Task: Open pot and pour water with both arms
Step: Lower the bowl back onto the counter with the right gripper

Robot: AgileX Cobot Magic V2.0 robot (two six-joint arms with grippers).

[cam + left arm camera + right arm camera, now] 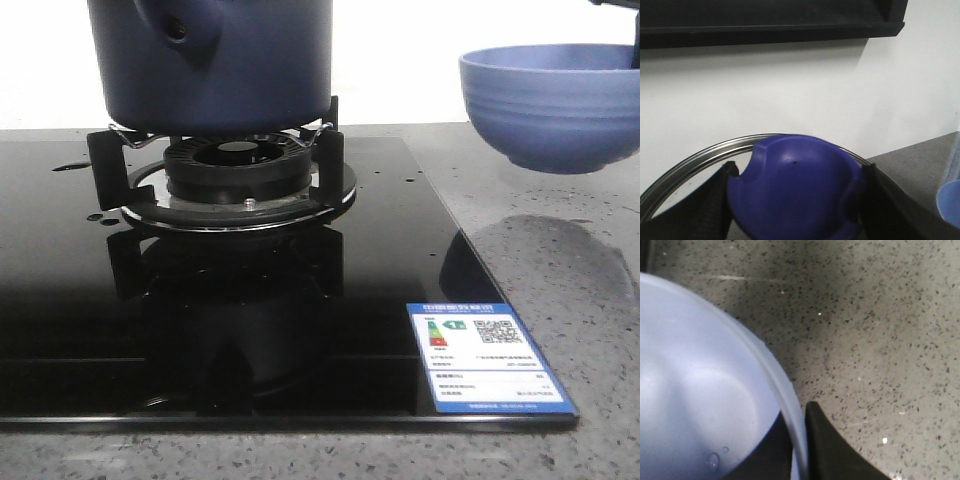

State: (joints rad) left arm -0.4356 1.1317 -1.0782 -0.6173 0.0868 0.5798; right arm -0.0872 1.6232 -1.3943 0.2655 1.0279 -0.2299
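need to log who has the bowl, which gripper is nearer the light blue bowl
Right. The right gripper is clamped on the light blue bowl at its rim, held above the counter. The left gripper grips a lid knob, the bowl off to its side.

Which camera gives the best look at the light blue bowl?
The front view: the bowl shows in profile, raised off the counter. The right wrist view shows only part of its pale inside, the right gripper pinching its rim. The left wrist view catches a corner.
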